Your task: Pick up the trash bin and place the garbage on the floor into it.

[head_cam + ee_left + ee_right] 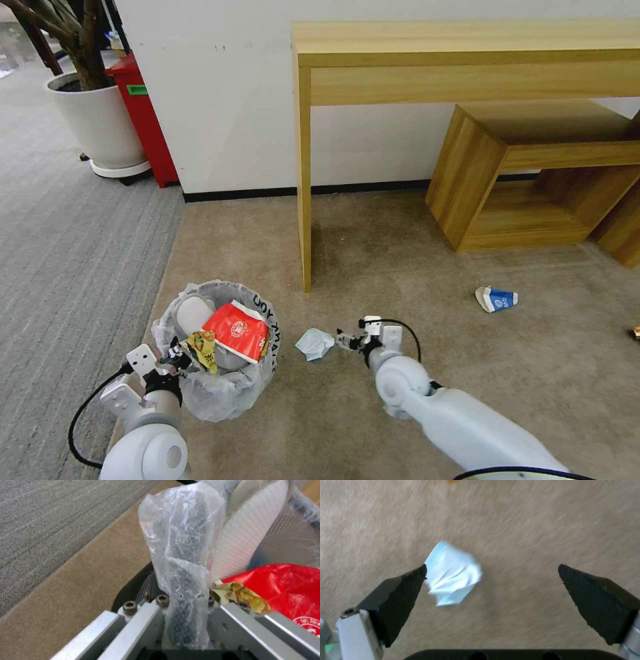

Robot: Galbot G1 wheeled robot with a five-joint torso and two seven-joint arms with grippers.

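**An office-like room with a desk against the wall**

A plain wooden desk [467,60] stands against a white wall [227,100], with a low wooden shelf unit [533,173] under it. Beige carpet [400,267] meets grey striped carpet [73,253]. A large potted plant [93,100] and a red box [143,120] stand by the wall's corner.

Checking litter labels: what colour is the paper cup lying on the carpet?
Blue and white; the paper cup shows best in the head view.

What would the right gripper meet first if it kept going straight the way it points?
Probably the crumpled tissue on the floor: the open right gripper aims at it, though the tissue sits nearer one finger than centred; depth is unclear.
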